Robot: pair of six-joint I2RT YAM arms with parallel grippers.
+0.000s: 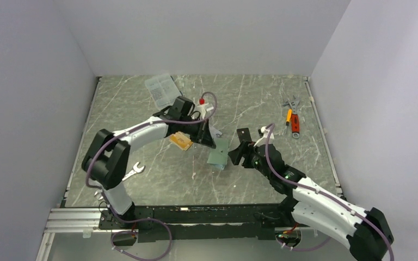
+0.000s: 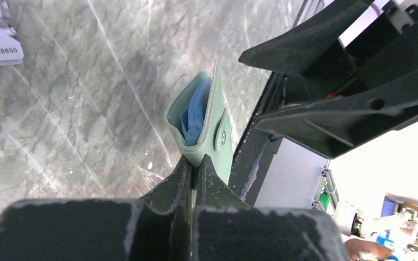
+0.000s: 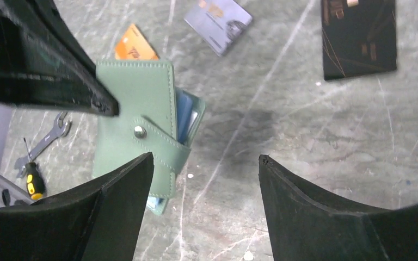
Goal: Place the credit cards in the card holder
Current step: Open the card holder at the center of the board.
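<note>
Left gripper (image 2: 196,163) tight on card holder (image 2: 216,117)

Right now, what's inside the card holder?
Between the card holder's green covers only light blue pocket sleeves show. The orange card and the silvery card lie outside it. The covers hide the pockets' depths.

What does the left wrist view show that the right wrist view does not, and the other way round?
Only left wrist: both fingers of the left claw pressed shut on the card holder's edge, its blue pockets end-on. Only right wrist: the orange card, the black square piece, a wrench, a screwdriver, and the gap of the open right claw. Both: the card holder, the silvery card, parts of each claw, the table.
</note>
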